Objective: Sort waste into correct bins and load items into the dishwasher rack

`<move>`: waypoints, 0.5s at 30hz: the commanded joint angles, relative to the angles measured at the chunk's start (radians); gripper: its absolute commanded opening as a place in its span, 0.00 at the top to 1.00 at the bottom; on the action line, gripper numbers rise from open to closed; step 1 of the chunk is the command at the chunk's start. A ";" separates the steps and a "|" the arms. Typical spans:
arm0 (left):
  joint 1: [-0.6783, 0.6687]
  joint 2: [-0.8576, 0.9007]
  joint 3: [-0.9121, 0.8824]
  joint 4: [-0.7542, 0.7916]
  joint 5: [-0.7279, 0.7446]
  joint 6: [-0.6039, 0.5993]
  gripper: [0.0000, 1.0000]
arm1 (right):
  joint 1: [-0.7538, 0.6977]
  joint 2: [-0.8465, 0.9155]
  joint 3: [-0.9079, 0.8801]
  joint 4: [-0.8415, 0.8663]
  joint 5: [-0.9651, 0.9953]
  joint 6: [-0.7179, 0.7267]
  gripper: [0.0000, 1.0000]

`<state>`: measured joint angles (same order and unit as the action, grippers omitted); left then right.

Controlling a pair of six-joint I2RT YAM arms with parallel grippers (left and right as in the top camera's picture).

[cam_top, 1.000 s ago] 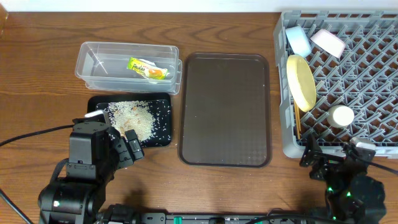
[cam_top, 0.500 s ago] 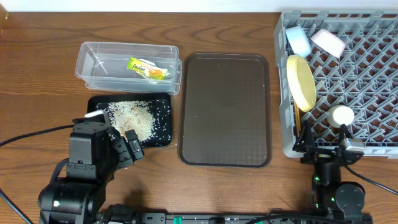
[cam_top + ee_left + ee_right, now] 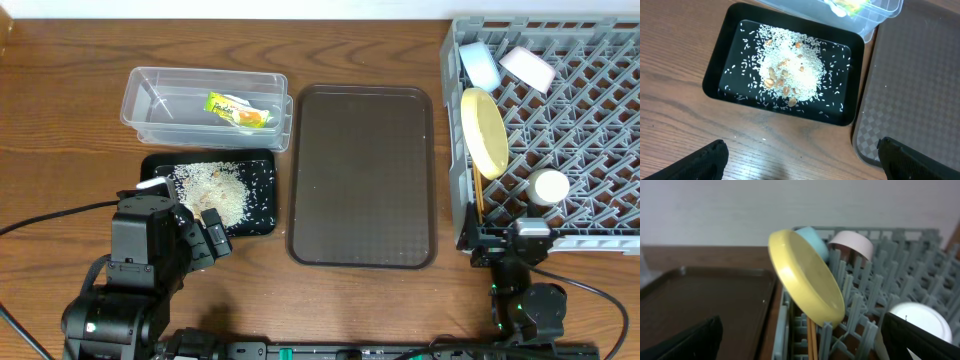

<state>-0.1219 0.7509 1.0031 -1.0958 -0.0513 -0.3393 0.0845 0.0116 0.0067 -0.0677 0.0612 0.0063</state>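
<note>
Overhead: clear tub (image 3: 160, 112) at upper left, holding one crinkled green-and-yellow wrapper (image 3: 240, 110); its print is too small to read. Black tray (image 3: 262, 222) just in front of the tub, holding a whitish rice (image 3: 216, 188) heap with loose grains scattered round it. Brown tray (image 3: 362, 175) at centre. Grey lattice rack (image 3: 590, 120) at right, holding: yellow plate (image 3: 484, 132) on edge by the left wall; blue bowl (image 3: 481, 64) and white bowl (image 3: 527, 68) in the far left corner; white cup (image 3: 548, 186) near the front; chopsticks (image 3: 478, 200) along the left wall, below the plate. Left wrist: left gripper (image 3: 805, 162) above bare wood in front of the black tray, jaws spread wide, holding nothing; tan bits show among the rice; a tub corner with the wrapper shows at the top. Right wrist: right gripper (image 3: 802, 340) facing the rack's left front corner, jaws spread wide, holding nothing; plate leans tilted among the pegs, both bowls behind it, cup at lower right, chopsticks under the plate's lower rim. No legible writing in any view.
</note>
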 commanded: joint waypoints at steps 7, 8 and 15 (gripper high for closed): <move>-0.004 0.001 -0.004 -0.001 -0.001 0.006 0.02 | 0.014 -0.007 -0.002 -0.007 -0.062 -0.081 0.01; -0.004 0.001 -0.004 -0.001 -0.001 0.006 0.02 | 0.014 -0.007 -0.002 -0.007 -0.062 -0.082 0.01; -0.004 0.001 -0.004 -0.001 -0.001 0.006 0.02 | 0.014 -0.007 -0.002 -0.007 -0.047 -0.082 0.01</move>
<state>-0.1219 0.7509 1.0031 -1.0958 -0.0513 -0.3393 0.0845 0.0116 0.0071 -0.0700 0.0151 -0.0628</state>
